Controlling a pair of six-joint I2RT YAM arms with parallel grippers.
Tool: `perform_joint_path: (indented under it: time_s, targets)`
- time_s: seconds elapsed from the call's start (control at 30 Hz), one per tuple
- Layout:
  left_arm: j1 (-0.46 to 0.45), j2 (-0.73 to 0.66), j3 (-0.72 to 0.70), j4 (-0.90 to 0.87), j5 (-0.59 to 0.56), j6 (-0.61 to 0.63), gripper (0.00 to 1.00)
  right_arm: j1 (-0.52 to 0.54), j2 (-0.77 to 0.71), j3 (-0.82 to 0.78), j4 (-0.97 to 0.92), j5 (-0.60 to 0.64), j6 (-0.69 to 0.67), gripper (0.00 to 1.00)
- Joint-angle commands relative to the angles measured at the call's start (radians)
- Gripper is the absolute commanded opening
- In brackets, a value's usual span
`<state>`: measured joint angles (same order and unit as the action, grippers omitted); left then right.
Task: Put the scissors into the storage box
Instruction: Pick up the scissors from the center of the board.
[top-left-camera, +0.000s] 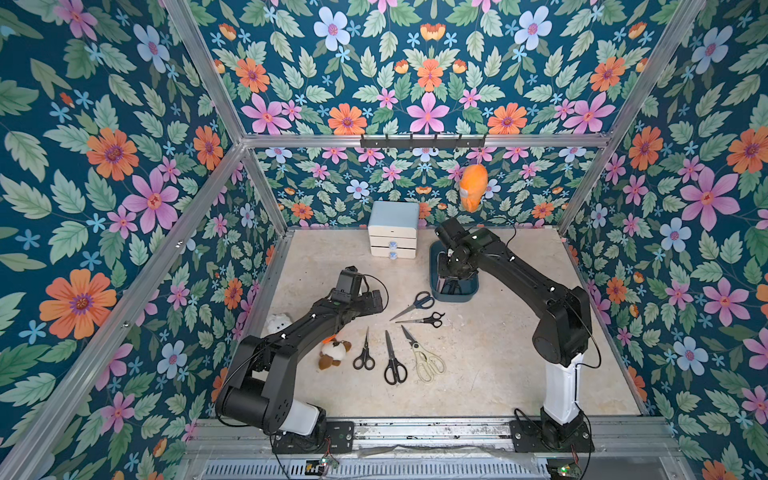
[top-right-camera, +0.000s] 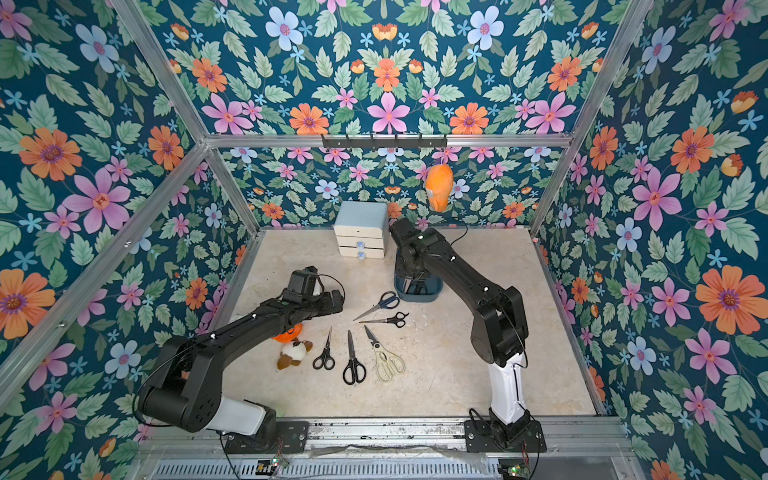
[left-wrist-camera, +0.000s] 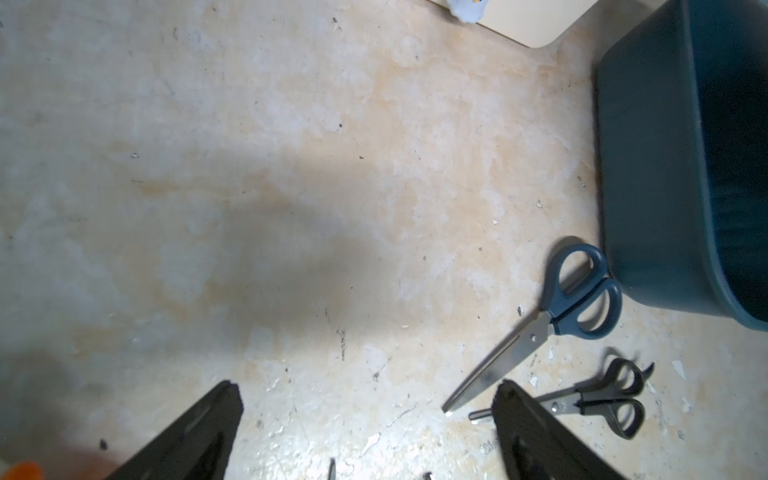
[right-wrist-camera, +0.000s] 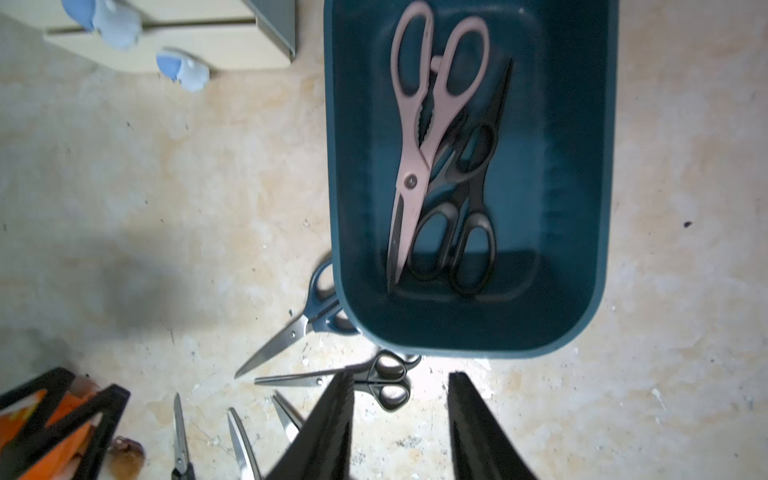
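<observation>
Black fingers of the right gripper (right-wrist-camera: 400, 376) stood partly apart with nothing between them, empty, close to the end wall of the storage box (right-wrist-camera: 590, 208). Inside the box lay the pinkish-beige shears (right-wrist-camera: 415, 166), partly over two black-handled pairs (right-wrist-camera: 473, 232). Just outside its corner lay the dark-blue-handled pair (right-wrist-camera: 291, 332), then a small black pair (right-wrist-camera: 307, 380). Farther off, the left gripper (left-wrist-camera: 366, 384) gaped wide over the bare table (left-wrist-camera: 291, 166) — also empty.

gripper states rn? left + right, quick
Left gripper: open, holding nothing.
Right gripper: open, holding nothing.
</observation>
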<state>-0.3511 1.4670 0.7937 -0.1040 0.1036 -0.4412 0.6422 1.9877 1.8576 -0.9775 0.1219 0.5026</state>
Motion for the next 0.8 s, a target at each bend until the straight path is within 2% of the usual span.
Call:
perform_joint_path:
  time_s: [0.0,0.2,0.33,0.53,0.77]
  targets:
    - [0.003,0.003,0.009,0.018,0.009,0.009,0.99,0.038,-0.027,-0.075,0.011,-0.007,-0.019,0.41]
    - [0.006,0.012,0.019,0.012,0.010,0.006,0.99,0.104,-0.026,-0.185,0.042,-0.023,-0.075,0.38]
    - [0.006,0.008,0.025,0.007,0.002,-0.003,0.99,0.106,-0.020,-0.239,0.082,-0.024,-0.038,0.33]
    - [0.006,-0.009,0.021,0.004,-0.017,-0.020,0.99,0.107,-0.006,-0.295,0.141,0.009,0.134,0.22]
    - [0.006,-0.026,0.008,0.000,-0.023,-0.026,0.99,0.109,-0.004,-0.367,0.198,-0.016,0.379,0.20]
